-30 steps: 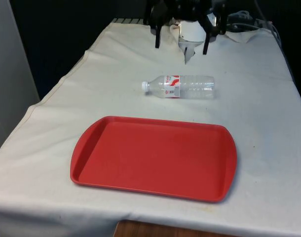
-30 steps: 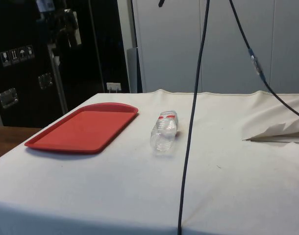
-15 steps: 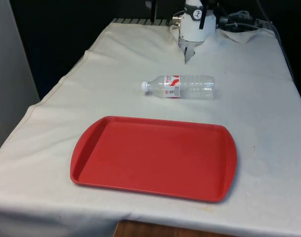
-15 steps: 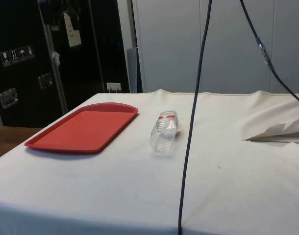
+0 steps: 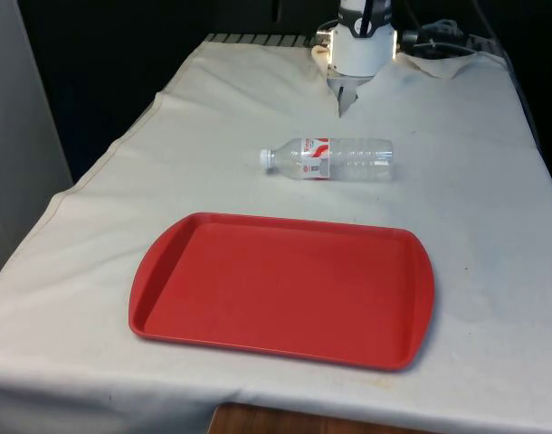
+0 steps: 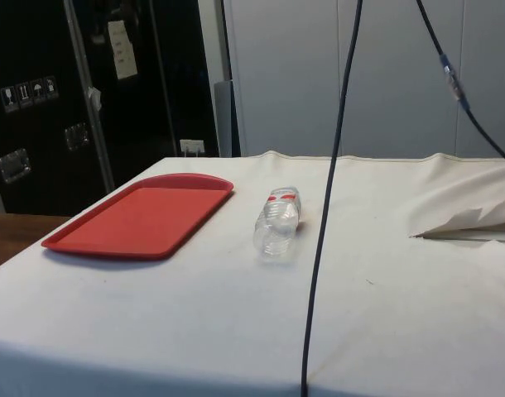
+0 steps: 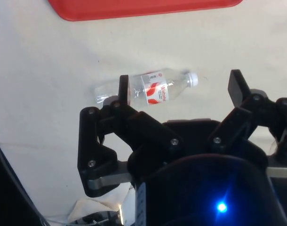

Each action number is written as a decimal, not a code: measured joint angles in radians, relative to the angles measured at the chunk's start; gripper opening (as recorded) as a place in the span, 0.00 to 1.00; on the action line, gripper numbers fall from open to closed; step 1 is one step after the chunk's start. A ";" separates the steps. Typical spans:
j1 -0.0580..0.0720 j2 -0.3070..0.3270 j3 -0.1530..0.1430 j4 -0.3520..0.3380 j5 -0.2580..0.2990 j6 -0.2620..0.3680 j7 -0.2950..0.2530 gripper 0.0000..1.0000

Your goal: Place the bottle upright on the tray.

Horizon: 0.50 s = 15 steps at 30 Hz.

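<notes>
Clear plastic water bottle (image 5: 328,158) with a white screw cap and a red-and-white label, listed lying on its side on the white-clothed tabletop (image 5: 493,226), cap turned to the front view's left. It is placed between the robot's end and the red rectangular plastic tray (image 5: 282,288), near the tray but apart from it; the tray is seen bare. Label print is noted, but no word can be read. Black two-finger end effector (image 7: 179,87) is recorded high above the bottle in the wrist view, fingers (image 7: 123,89) spread wide, nothing gripped. Against the frame one second earlier, the dark fingers have risen, only their tips still showing at the front view's top edge; bottle and tray are unmoved.
</notes>
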 measured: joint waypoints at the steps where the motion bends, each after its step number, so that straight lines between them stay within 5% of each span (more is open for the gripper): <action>1: 0.000 0.000 0.000 -0.004 0.000 0.003 0.001 1.00; 15: 0.002 0.000 0.000 -0.070 -0.012 0.066 0.014 1.00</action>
